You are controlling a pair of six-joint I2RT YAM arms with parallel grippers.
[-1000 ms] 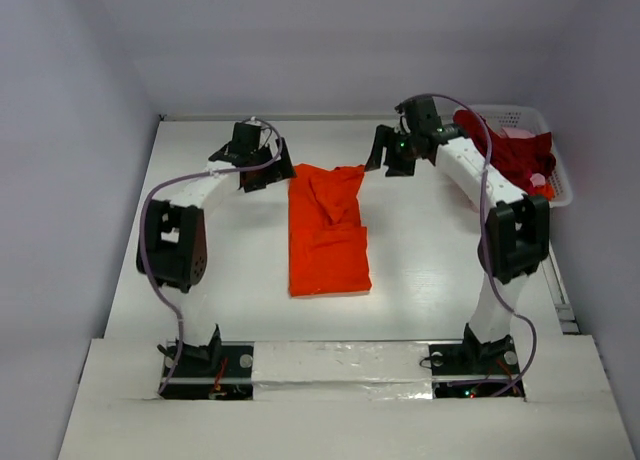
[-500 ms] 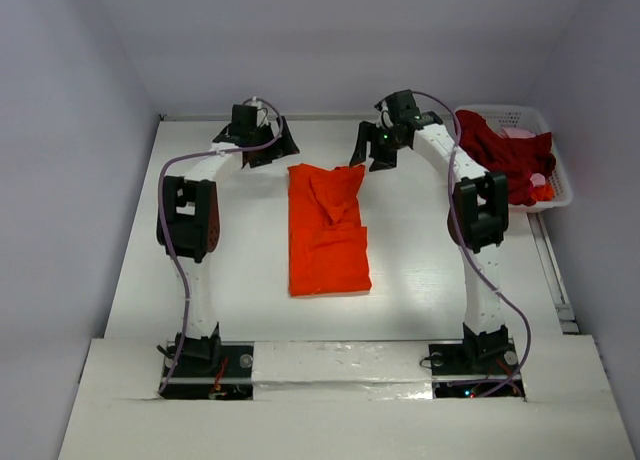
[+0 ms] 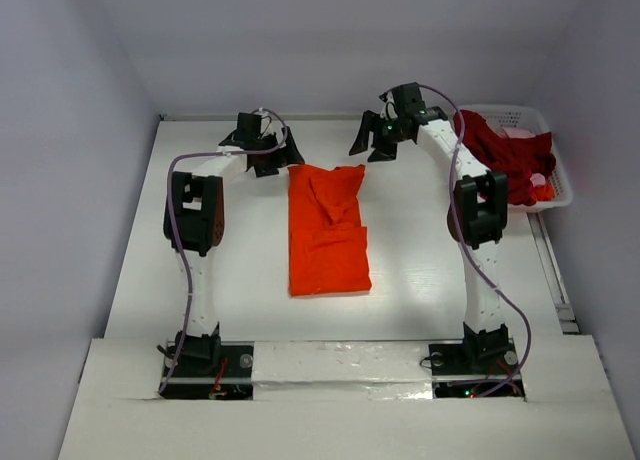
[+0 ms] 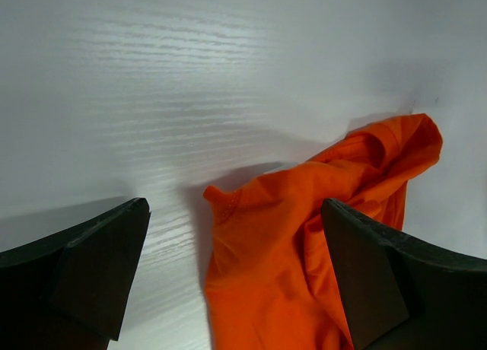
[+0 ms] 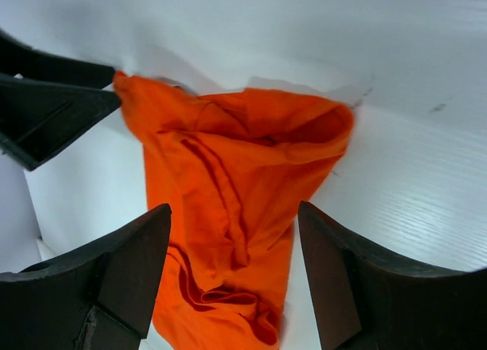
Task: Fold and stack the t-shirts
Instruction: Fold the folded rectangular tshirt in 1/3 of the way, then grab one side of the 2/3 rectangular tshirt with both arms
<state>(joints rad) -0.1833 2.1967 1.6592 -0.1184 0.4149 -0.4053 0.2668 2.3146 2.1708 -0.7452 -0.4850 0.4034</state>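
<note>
Folded t-shirt (image 3: 328, 230) centre, basket (image 3: 515, 111) far right, other shirts (image 3: 505, 155) inside

A white wood-grain table (image 3: 420, 270) sits boxed in by plain pale grey walls (image 3: 330, 40) under soft light.

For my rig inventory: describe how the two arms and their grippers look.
White link shells with black joint housings on the left arm and right arm. A lilac cable loops along each. The left gripper and right gripper are black, with broad wedge-shaped fingers.

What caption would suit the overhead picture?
Left gripper and right gripper, both open, flank the far end of a half-folded orange-red cloth t-shirt.
</note>
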